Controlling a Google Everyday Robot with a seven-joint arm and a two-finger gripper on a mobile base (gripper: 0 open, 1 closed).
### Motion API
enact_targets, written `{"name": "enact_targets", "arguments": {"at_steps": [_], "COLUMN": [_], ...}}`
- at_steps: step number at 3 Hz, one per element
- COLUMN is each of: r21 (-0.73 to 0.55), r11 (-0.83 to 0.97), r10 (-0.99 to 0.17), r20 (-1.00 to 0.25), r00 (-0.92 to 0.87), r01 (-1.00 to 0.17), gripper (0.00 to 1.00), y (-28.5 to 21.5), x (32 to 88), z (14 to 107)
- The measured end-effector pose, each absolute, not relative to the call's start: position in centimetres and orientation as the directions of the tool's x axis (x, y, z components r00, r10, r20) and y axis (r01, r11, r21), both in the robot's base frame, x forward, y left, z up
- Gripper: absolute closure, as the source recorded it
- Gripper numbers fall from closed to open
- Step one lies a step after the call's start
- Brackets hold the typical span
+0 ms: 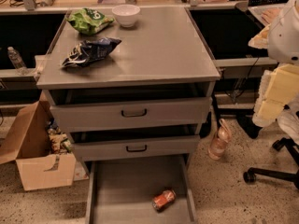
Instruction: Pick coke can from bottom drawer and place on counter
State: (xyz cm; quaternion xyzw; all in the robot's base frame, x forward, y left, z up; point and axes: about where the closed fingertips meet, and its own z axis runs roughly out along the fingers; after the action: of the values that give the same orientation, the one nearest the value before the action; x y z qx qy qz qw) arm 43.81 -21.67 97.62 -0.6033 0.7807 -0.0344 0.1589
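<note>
The coke can [164, 199] lies on its side on the floor of the open bottom drawer [121, 190], near the drawer's front right. The counter [154, 50] is the grey top of the cabinet above it. My arm [280, 87] comes in at the right edge of the view. My gripper [248, 125] hangs at the arm's lower end, to the right of the cabinet higher than the drawers. It is well apart from the can and the counter.
A green chip bag [89, 21], a white bowl [126, 15] and a dark chip bag [88, 52] lie on the counter's back left. Two slightly open drawers [133, 113] sit above the bottom one. A cardboard box [37, 153] stands left, a pinkish bottle [219, 140] and chair base [273, 171] right.
</note>
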Motion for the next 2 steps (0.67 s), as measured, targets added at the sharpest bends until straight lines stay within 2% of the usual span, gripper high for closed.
{"name": "enact_targets", "arguments": {"at_steps": [1, 2], "r21": [-0.244, -0.206], "r11": [0.27, 0.233], "r10": [-0.953, -0.953], "r20": [-0.208, -0.243], "r00": [-0.222, -0.181], "r01": [-0.931, -0.95], "gripper": [0.0, 0.0], "y": [-21.4, -19.5], "x": [44.0, 44.6], "z": [97.1, 92.5]}}
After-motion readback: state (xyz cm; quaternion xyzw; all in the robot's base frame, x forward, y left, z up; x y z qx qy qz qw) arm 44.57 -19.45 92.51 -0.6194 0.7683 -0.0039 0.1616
